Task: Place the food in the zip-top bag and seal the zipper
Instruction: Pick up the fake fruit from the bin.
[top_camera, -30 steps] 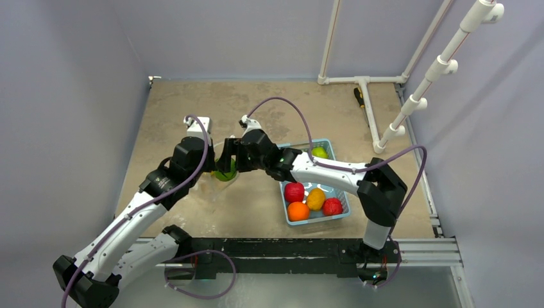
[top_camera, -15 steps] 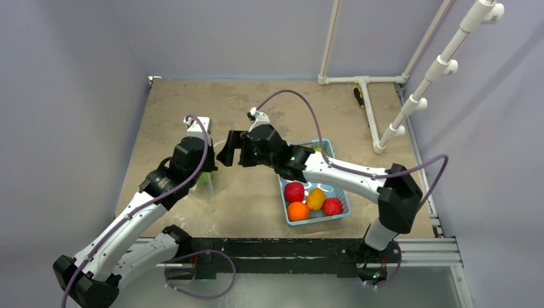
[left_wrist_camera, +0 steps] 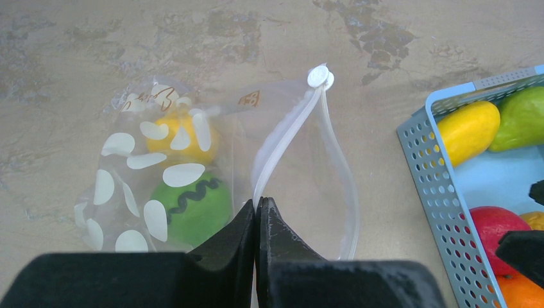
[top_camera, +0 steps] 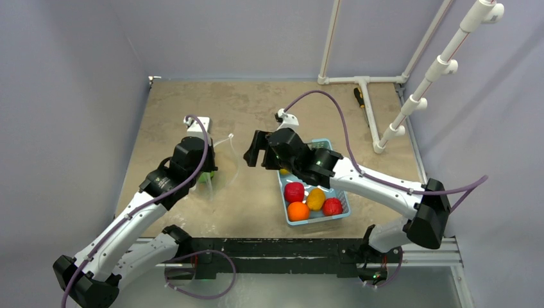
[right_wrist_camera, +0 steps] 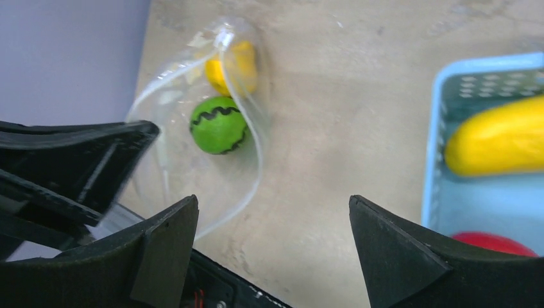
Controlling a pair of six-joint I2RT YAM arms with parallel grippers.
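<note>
Left fingers [left_wrist_camera: 228,240] pinch the zipper [left_wrist_camera: 281,138], holding open the mouth of the zip-top bag [left_wrist_camera: 122,186] on the table [left_wrist_camera: 192,51]. Right fingers [right_wrist_camera: 163,247], wide and empty, have withdrawn toward the basket [top_camera: 319,220] at the bag's three o'clock (green fruit [left_wrist_camera: 192,205] delivered). More food [top_camera: 294,192] awaits there. Only the wrist views show the bagged yellow fruit [left_wrist_camera: 170,144].

- The zip-top bag [left_wrist_camera: 218,167] was thin, clear, crinkly plastic film with a glossy sheen.
- The food [left_wrist_camera: 192,206] looked smooth and glossy, like plastic.
- The basket [left_wrist_camera: 426,173] was matt perforated plastic.
- The desk [left_wrist_camera: 96,51] was matt, mottled, rough-looking.
</note>
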